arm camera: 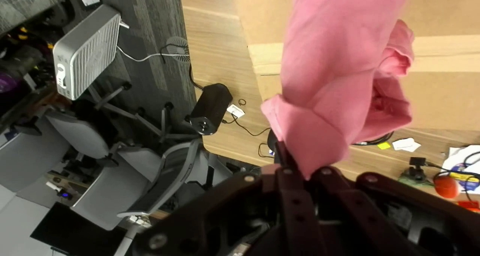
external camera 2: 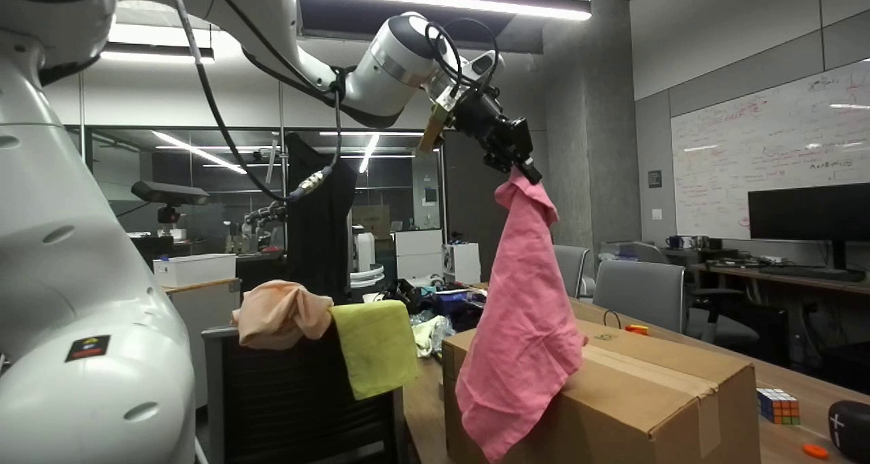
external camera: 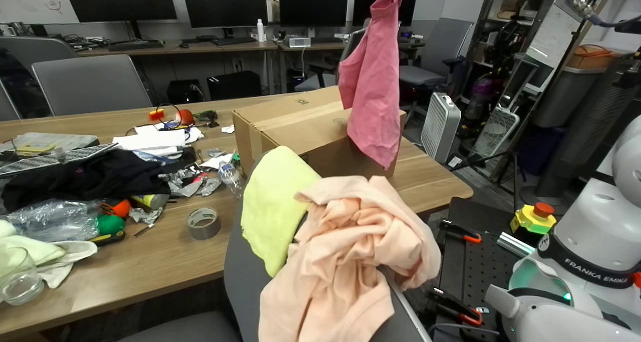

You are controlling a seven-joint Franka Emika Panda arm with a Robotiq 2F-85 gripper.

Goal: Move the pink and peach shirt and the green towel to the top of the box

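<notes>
Wrist view: your gripper (arm camera: pixel 307 172) is pinching a gathered end of the pink shirt (arm camera: pixel 333 68); the box (arm camera: pixel 446 102) is showing on both sides of the cloth.
Jaws: you're gripping; they're clamping down on pink fabric.
Pink shirt: it's hanging long in both exterior views, narrowing at the held top, widening lower down.
Box: it's sitting on the wooden table (external camera: pixel 425 182), a tape strip (arm camera: pixel 450 53) running along its top. The pink shirt is partly covering it in all three views; whether cloth is touching cardboard, you cannot tell.
Peach shirt (external camera: pixel 345 262): it's lying bunched over the back of a chair (external camera 2: pixel 306 396), loose folds spilling down in an exterior view.
Green towel (external camera: pixel 278 207): it's draping over the same chair back, touching the peach shirt, whose edge is overlapping it.
Arm (external camera 2: pixel 401 56): it's reaching out high, your gripper pointing down at a tilt.
Table stuff: a tape roll (external camera: pixel 204 231) and a water bottle (external camera: pixel 230 177) are resting on the wood, the bottle sitting closer to the box. A Rubik's cube (external camera 2: pixel 778 406) is sitting just beside the box in an exterior view.
</notes>
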